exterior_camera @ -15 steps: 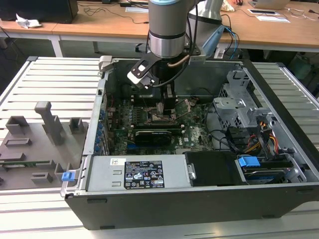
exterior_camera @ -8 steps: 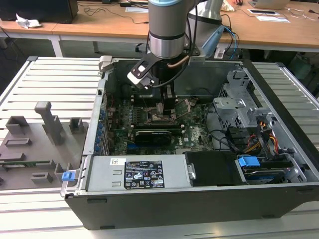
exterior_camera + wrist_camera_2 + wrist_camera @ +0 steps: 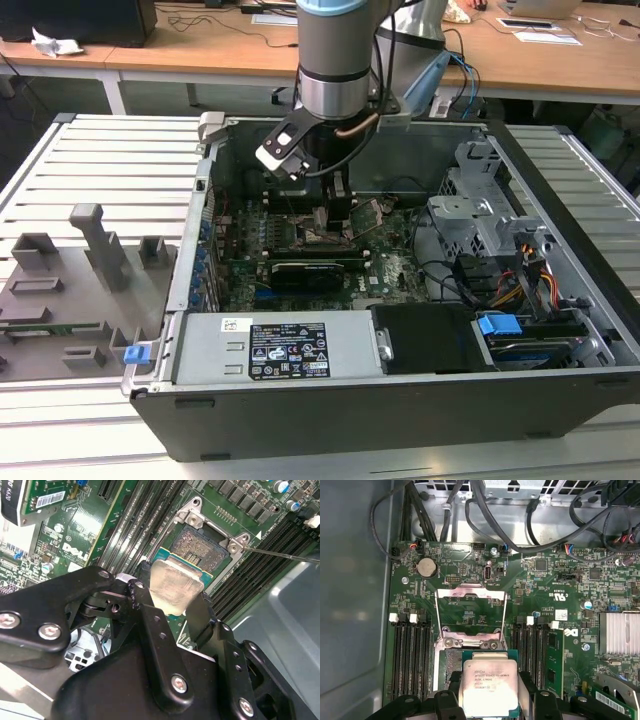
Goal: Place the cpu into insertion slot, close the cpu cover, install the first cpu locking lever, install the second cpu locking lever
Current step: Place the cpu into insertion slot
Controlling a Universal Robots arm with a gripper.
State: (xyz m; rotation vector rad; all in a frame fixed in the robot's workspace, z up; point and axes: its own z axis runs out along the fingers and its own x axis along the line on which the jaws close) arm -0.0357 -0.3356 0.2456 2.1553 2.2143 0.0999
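In both wrist views my gripper (image 3: 172,592) (image 3: 488,692) is shut on the cpu (image 3: 172,582) (image 3: 487,685), a flat square chip with a dull silvery face, one black finger (image 3: 140,580) on each side. The chip hangs just over the insertion slot (image 3: 202,550) (image 3: 451,662), covering part of the socket's dark centre. The cpu cover (image 3: 471,591) lies flipped open on the green board beyond the slot. A thin metal lever rod (image 3: 285,555) sticks out beside the socket. In the exterior view the gripper (image 3: 335,215) reaches down into the open computer case.
Rows of black memory slots (image 3: 412,655) flank the socket. A long black card (image 3: 310,270) lies just in front of it, and a power supply (image 3: 270,350) fills the front. Cables (image 3: 520,525) and a drive cage (image 3: 480,215) crowd the exterior view's right. Grey fixtures (image 3: 70,290) stand outside the case.
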